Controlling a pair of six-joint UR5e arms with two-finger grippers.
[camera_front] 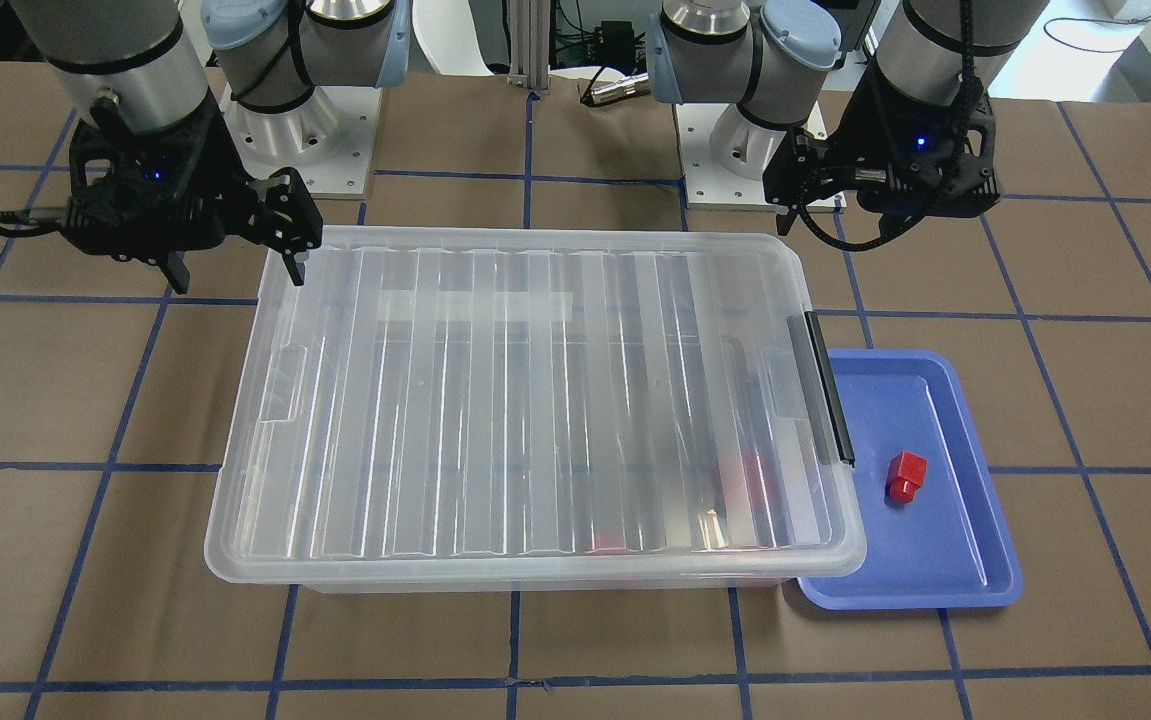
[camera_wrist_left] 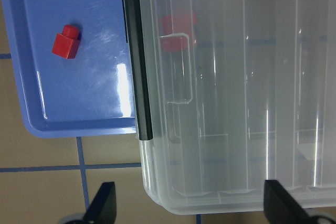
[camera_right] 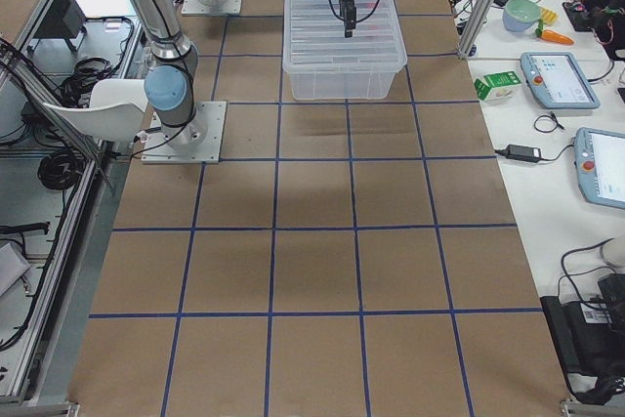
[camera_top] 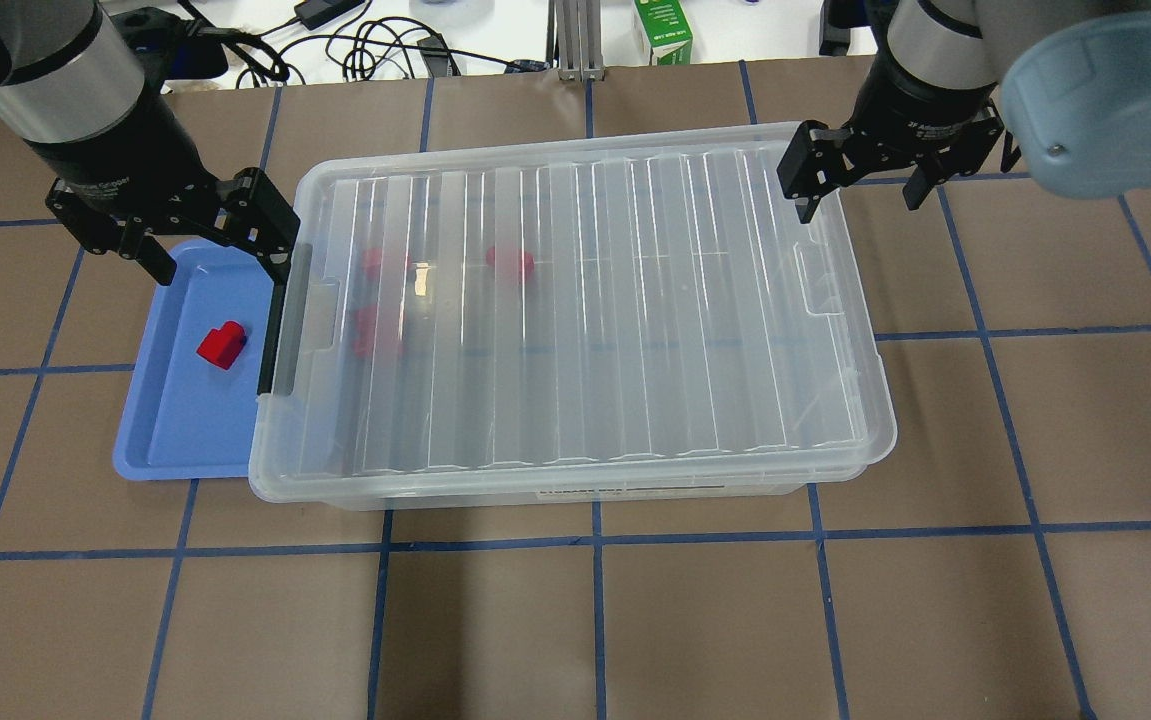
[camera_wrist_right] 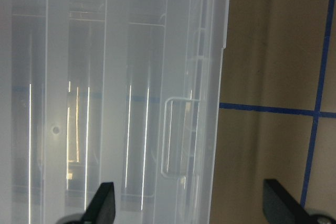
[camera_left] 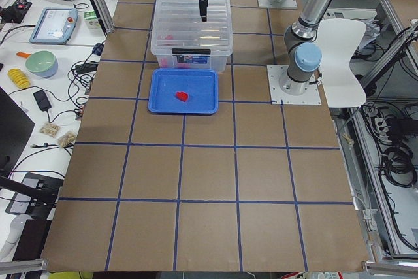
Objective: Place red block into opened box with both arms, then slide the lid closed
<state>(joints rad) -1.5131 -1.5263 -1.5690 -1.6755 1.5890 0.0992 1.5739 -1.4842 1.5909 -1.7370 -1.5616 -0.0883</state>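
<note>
Red block (camera_top: 223,345) lies alone in the blue tray (camera_top: 175,440), just left of the box (camera_top: 575,492). The left pincer (camera_top: 218,255) and the right pincer (camera_top: 860,195) both hang spread wide and empty by the box's far corners. Watch the lid (camera_top: 585,300): it seems to cover the whole box, so a block released now would likely land on top and skid off. Your overhead view shows three blurred red pieces (camera_top: 510,262) under the lid, which the right wrist view misses entirely.

Your count: 1 box (camera_top: 575,490), 1 lid (camera_top: 635,300), 1 blue tray (camera_top: 175,430), 1 red block (camera_top: 222,345), 3 blurred red pieces (camera_top: 510,262) inside, left gripper (camera_top: 218,262), right gripper (camera_top: 860,195).
</note>
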